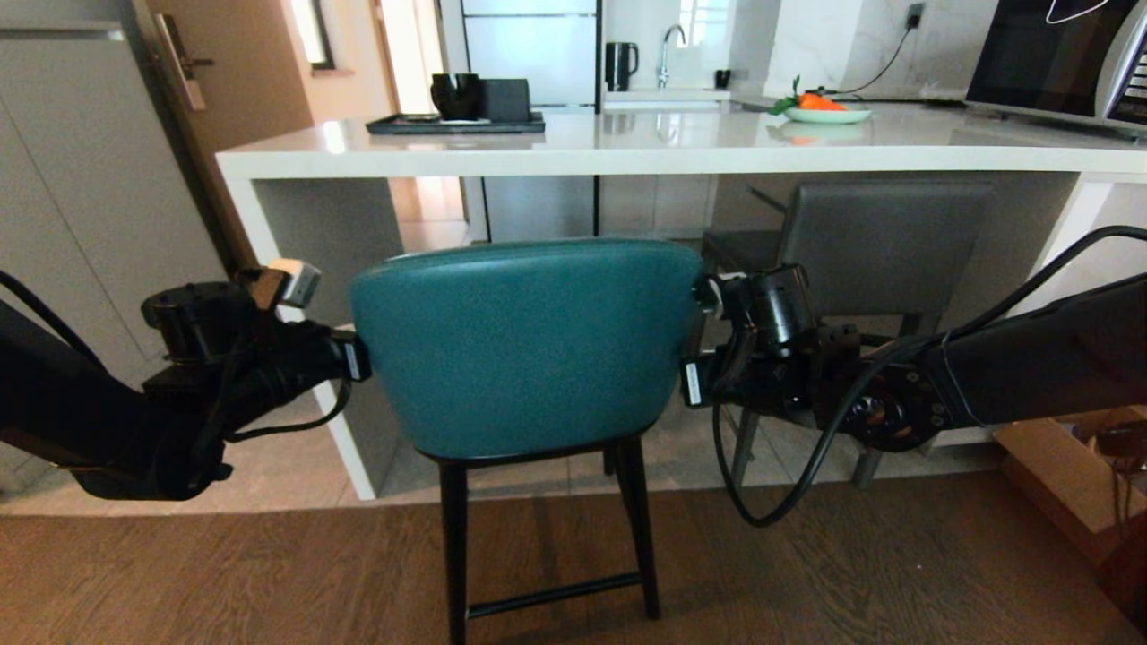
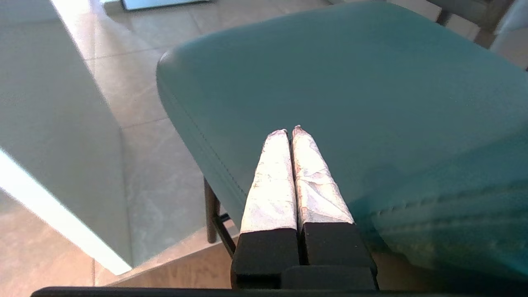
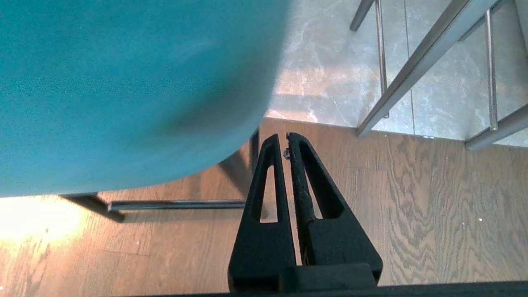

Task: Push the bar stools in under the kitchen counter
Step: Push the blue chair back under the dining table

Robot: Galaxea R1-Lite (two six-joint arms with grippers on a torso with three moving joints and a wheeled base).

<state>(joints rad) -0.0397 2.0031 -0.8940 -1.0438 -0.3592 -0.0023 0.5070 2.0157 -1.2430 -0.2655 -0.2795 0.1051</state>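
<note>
Now the teal stool (image 1: 524, 345) stands centre frame, its back just before the worktop (image 1: 681, 143) edge. Left tool (image 2: 291, 132) at nine o'clock and right tool (image 3: 284, 142) at three flank it, both pressed together, gripping nothing. Grey stool (image 1: 883, 242) sits tucked under at two o'clock.

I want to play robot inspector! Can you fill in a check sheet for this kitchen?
Surface: kitchen counter glossy white top.
Job's things: teal stool outside the counter; grey stool already tucked under.
Clutter: black tray, plate of food, microwave.
Grippers: left gripper shut, against the teal back; right gripper shut, beside its other edge.
Cables: black cable loops under the right arm.
Surroundings: wood floor, then tiles.
</note>
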